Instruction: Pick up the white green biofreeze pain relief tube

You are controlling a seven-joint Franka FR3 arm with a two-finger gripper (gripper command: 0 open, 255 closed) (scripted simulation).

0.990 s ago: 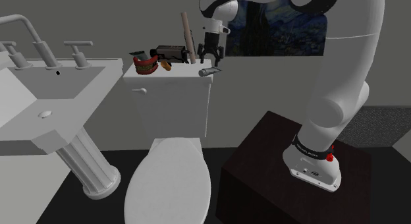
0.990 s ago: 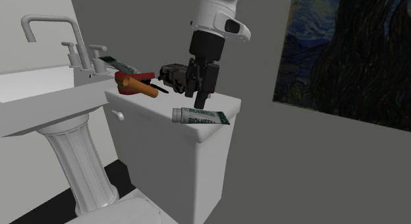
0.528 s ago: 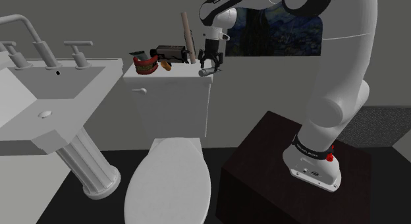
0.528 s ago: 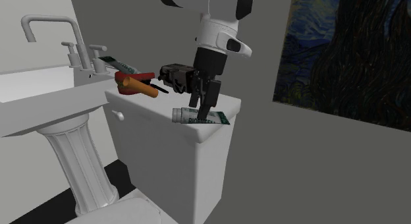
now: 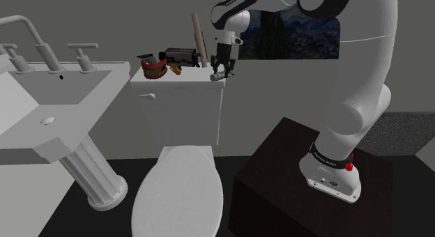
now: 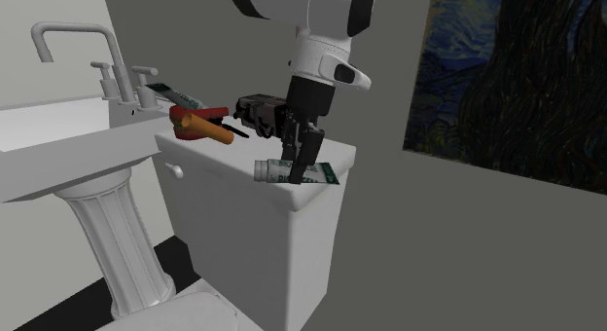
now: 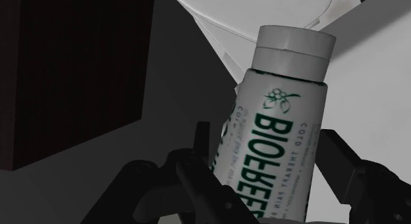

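Observation:
The white tube with green Biofreeze lettering (image 7: 283, 124) lies flat on the toilet tank lid (image 6: 219, 149), near the lid's edge on the second exterior view's right. My black gripper (image 6: 300, 169) has come straight down on it, and the fingers (image 7: 197, 150) clasp the tube's body on both sides. Its white cap (image 6: 263, 169) sticks out past the fingers. In the shoulder view the gripper (image 5: 221, 70) sits on the tube (image 5: 219, 76) at the tank's right end.
Further along the tank lid lie a black device (image 6: 255, 110), a red and orange object (image 6: 199, 125) and a brown stick (image 5: 200, 39). A white pedestal sink (image 5: 49, 110) stands at the shoulder view's left. The toilet's closed lid (image 5: 178, 194) and the dark stand (image 5: 279, 180) are below.
The gripper came down from above the tank onto the tube, and its fingers closed around the tube's body. The tube stays lying on the lid.

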